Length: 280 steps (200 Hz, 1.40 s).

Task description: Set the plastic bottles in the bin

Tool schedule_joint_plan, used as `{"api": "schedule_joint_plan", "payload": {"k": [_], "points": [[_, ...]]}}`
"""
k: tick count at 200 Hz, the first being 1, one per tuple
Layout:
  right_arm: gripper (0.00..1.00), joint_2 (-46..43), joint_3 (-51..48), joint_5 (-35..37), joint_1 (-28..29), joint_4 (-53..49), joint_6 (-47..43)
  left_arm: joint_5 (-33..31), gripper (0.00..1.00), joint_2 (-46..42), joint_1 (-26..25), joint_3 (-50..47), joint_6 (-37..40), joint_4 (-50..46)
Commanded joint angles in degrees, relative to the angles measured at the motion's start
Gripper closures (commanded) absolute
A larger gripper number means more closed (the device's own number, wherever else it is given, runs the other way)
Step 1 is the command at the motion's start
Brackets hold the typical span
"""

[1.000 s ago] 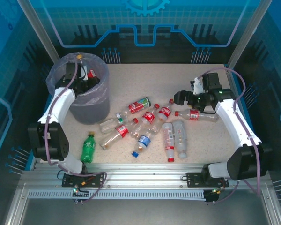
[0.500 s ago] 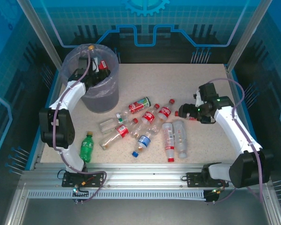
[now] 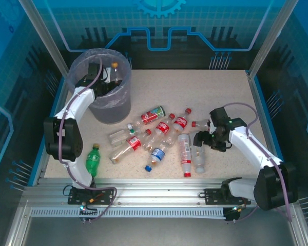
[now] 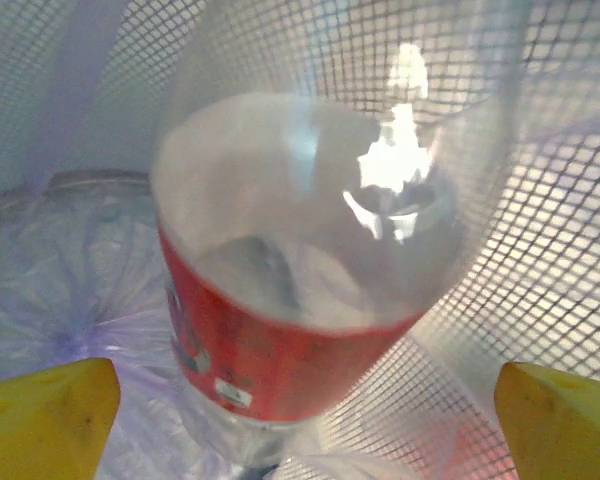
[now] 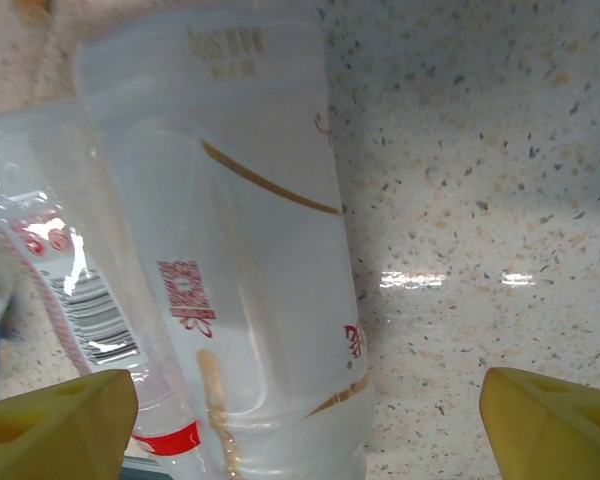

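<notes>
Inside the bin, the left end effector hangs with its yellow fingertips spread wide, gripping nothing. A red-label bottle sits just ahead of the gap between them, against the lilac bag that lines the mesh wall.

The right end effector hovers low over the speckled desk, its fingers also spread wide and empty. A clear bottle lies on its side beneath it, nearer the left finger, touching a barcode-label bottle alongside.

From above, the other bottles lie in a loose cluster at mid-desk, left of the right end effector. A blue-label bottle lies at the cluster's near edge. A green bottle lies well apart, beside the left arm.
</notes>
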Motion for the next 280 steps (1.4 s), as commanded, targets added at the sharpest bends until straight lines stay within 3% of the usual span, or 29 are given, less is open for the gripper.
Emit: {"api": "schedule_joint_plan", "payload": {"k": [1,120,150,178,218,246,280], "points": [[0.12,0.6,-1.6,-0.7,0.9,1.5,1.0,0.7,0.01,-3.2,-0.6,3.4,1.5,-5.6],[0.3,7.6,-7.6,-0.6,1.8,10.2,0.3,0.2,0.01,-15.1,-0.7,11.4,-0.3,-13.3],[0.41,3.8,-4.9,1.6,1.9,6.3,-0.7,0.1,0.01,-20.5,-1.0,11.4,-3.0,-15.7],[0.42,-1.3,1.2,0.4,1.7,1.6,-3.1,2.3,0.01,-27.1,-4.5,7.4,-7.0,-15.2],[0.48,-6.1,7.3,-10.4,1.8,6.9,-12.8,15.8,0.01,-32.6,-11.0,-1.0,-17.0,-7.0],[0.5,-6.4,7.5,-25.7,1.8,15.9,-17.9,20.2,0.01,-32.5,-18.7,-4.9,-20.8,-0.2],[0.49,-4.5,8.6,-42.1,2.1,25.6,-16.0,23.2,0.01,-29.8,-26.0,-11.1,-25.3,11.2]]}}
